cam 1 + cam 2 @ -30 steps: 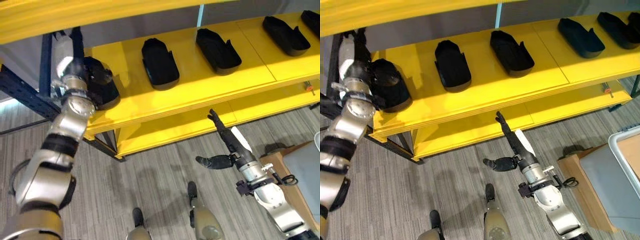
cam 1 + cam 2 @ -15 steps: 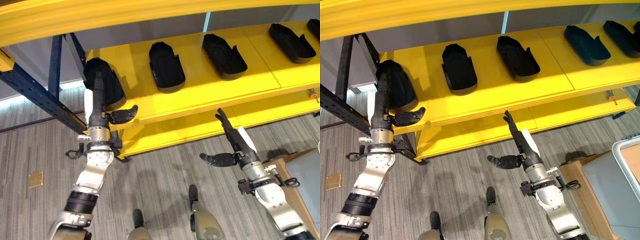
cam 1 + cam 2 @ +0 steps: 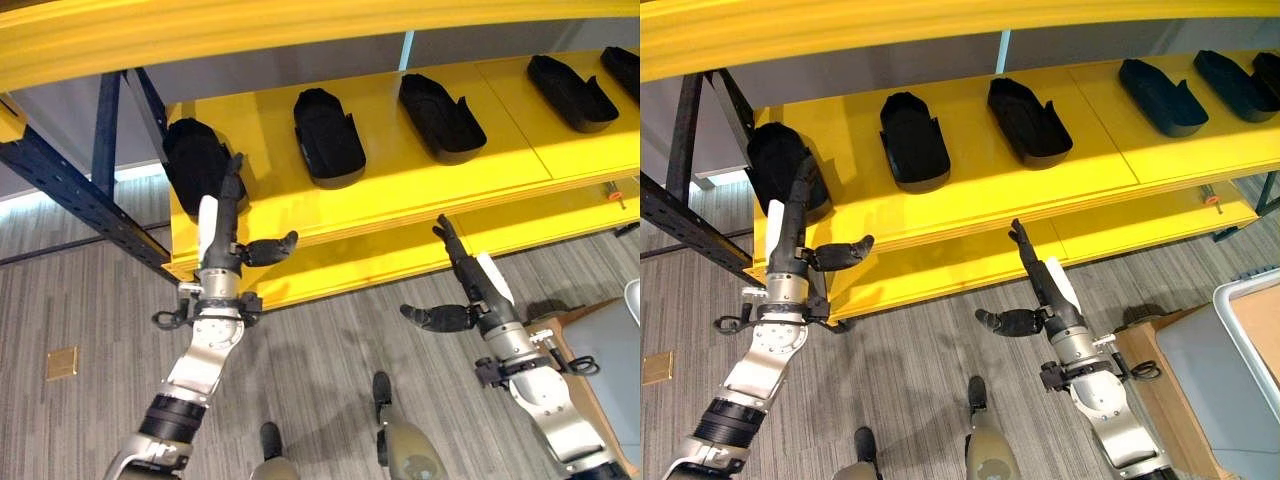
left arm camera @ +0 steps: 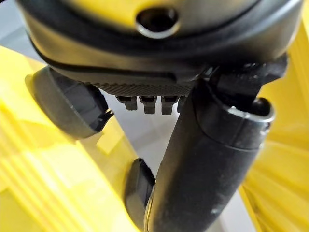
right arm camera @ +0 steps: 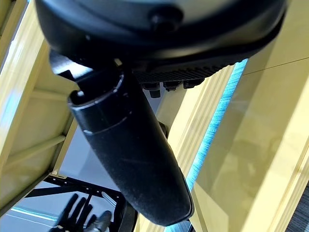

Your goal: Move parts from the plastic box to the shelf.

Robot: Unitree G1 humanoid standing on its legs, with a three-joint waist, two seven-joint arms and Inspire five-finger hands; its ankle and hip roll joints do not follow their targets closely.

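Parts on the shelf, both hands empty and held off the shelf's front edge.

Left eye view: five black parts lie in a row along the yellow shelf [image 3: 420, 185]; the leftmost part [image 3: 195, 160] sits at the shelf's left end, near its front edge. The left hand [image 3: 222, 230] is raised just before it, fingers straight, thumb spread, holding nothing; judged, that part has been set down and released.
Right eye view: the right hand [image 3: 1040, 290] hangs below the front edge, fingers straight, thumb out, carrying nothing. The plastic box [image 3: 1255, 330] stands at the right.
Left wrist view: straight fingers and thumb, with the part [image 4: 67, 104] beyond them, apart from the hand.
Right wrist view: thumb extended, nothing held.
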